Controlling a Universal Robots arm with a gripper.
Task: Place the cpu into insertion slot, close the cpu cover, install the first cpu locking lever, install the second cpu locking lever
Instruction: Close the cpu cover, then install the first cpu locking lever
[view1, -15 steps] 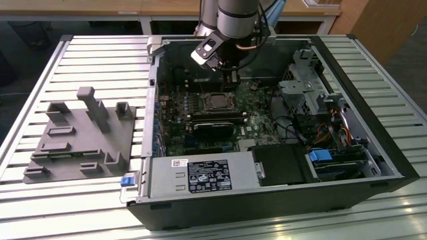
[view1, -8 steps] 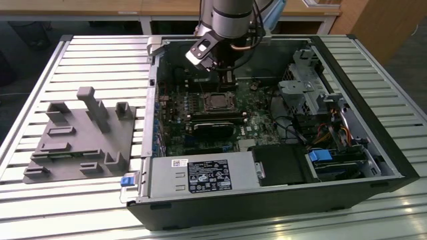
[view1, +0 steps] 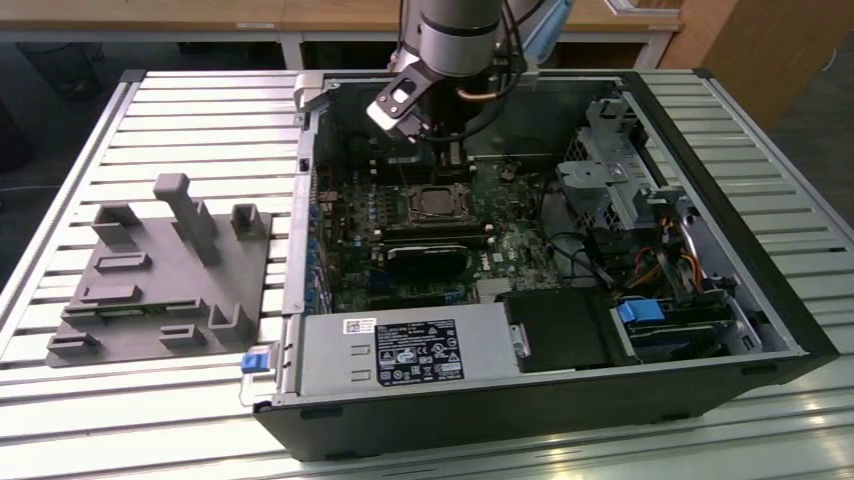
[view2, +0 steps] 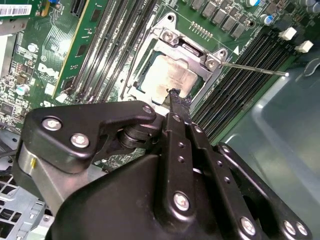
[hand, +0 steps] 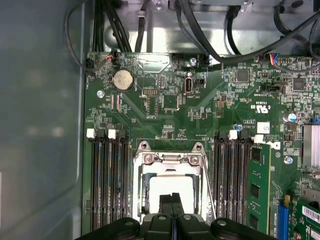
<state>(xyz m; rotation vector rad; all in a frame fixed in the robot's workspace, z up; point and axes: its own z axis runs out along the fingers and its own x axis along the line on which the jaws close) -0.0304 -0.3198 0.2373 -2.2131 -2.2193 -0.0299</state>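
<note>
My gripper (hand: 170, 199) has its slim matte-black fingers (hand: 165, 202) pressed together, tips at the dull silver-grey square cpu (hand: 170, 186); I cannot tell whether they touch it. The cpu lies framed by the thin shiny metal cpu cover (hand: 170, 159) on the green motherboard (hand: 165, 112). My fingers hide the cpu's near edge. My arm drops steeply from the far side into the open black computer case (view1: 747, 300).

A printed label (view1: 418, 352) and a small white sticker (view1: 360, 324) are sitting on the power supply (view1: 483, 350), neither being legible. White silk-screened markings (hand: 262, 108) are running across the motherboard (hand: 200, 107), equally unreadable.
</note>
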